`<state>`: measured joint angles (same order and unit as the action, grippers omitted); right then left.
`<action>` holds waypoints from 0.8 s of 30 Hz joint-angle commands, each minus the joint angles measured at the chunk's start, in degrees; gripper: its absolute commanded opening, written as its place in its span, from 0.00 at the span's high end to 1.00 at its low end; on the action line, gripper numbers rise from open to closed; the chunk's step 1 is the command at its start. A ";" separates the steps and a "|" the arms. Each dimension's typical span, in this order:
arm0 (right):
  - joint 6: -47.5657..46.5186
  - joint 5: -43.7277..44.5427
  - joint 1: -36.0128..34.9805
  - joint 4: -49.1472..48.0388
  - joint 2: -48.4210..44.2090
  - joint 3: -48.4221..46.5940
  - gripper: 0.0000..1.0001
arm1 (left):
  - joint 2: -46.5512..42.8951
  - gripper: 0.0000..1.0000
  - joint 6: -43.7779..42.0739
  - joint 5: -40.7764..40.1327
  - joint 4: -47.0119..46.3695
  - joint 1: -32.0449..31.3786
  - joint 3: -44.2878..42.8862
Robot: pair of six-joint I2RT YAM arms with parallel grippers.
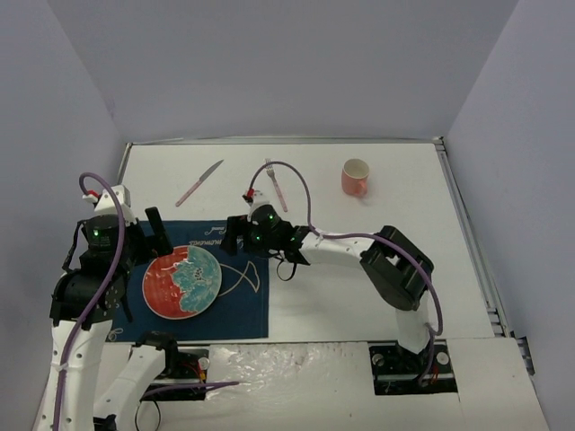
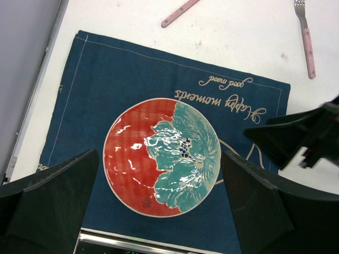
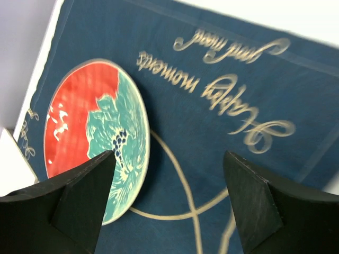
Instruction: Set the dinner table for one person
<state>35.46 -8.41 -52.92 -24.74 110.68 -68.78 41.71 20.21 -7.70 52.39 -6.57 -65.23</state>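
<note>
Filling most of the overhead view, the white bench [image 1: 359, 269] runs from the arm bases to the far wall. A navy mat [image 1: 244, 310] with pale script and a fish outline lies on its near left part. A round plate [image 1: 182, 281], red on the left and teal on the right, sits about the middle of the mat. The left gripper [image 2: 159, 154] hangs above the plate with jaws wide and nothing between them. The right gripper [image 3: 169, 153] hovers over the mat just right of the plate, its jaws also well apart and empty. A pink cup [image 1: 356, 177] stands at the far right of the bench. A pink-handled knife [image 1: 199, 183] and fork [image 1: 276, 185] lie on the bench beyond the mat, knife left, fork right, apart from each other.
</note>
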 commanded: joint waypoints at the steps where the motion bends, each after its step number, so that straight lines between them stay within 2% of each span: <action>1: -5.68 5.30 6.16 1.04 -11.18 4.34 0.20 | 2.56 0.03 0.45 0.32 -4.38 0.43 0.41; 7: -14.95 10.76 15.58 7.08 -21.68 9.00 0.19 | 4.86 0.03 1.07 1.44 -8.73 0.42 3.17; 15: -21.35 10.80 30.64 11.93 -28.72 11.99 0.19 | 7.76 0.03 1.00 2.65 -12.87 0.42 6.06; 24: -22.72 9.54 35.05 13.02 -31.14 13.29 0.19 | 11.55 0.03 3.23 2.78 -15.14 0.39 7.71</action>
<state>14.69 1.26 -18.30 -10.37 82.62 -55.32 51.45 21.41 -4.77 41.85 -6.57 -56.66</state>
